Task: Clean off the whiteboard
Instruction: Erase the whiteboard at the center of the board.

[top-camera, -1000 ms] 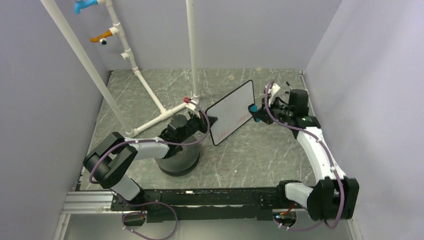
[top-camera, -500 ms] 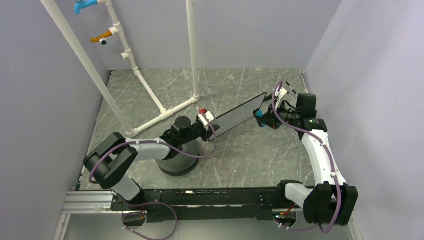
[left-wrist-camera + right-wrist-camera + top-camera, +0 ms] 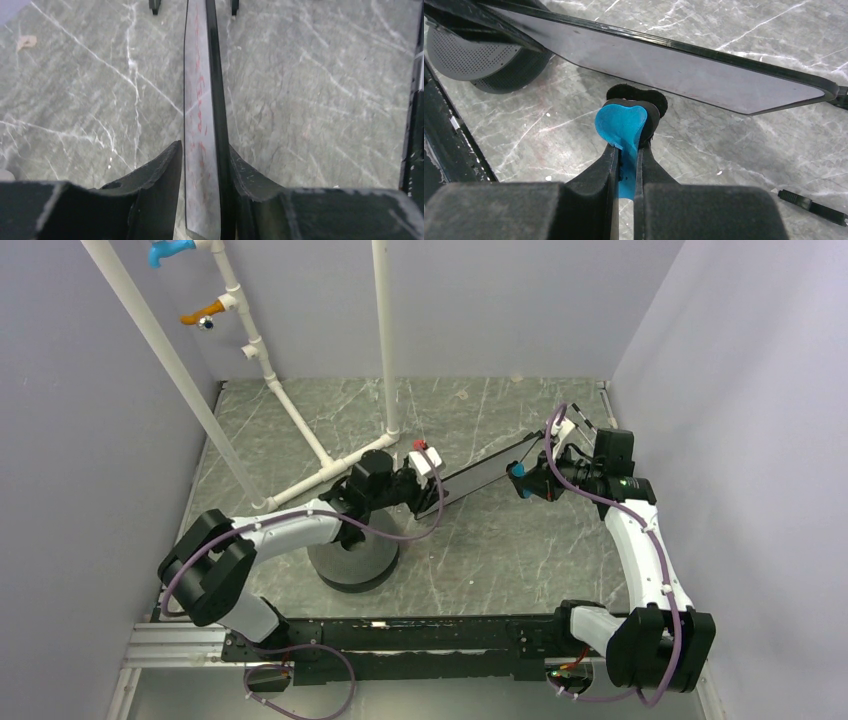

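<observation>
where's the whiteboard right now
In the top view, the whiteboard sits right of centre, tilted nearly edge-on, its left end between the fingers of the left gripper and its right end beside the blue eraser in the right gripper.

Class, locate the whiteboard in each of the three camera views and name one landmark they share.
Top external: the whiteboard sits just right of centre, a slanted strip seen nearly edge-on.
Left wrist: the whiteboard runs up the middle, edge-on, red writing showing.
Right wrist: the whiteboard spans the top.
Shared landmark: grey marble tabletop.
</observation>
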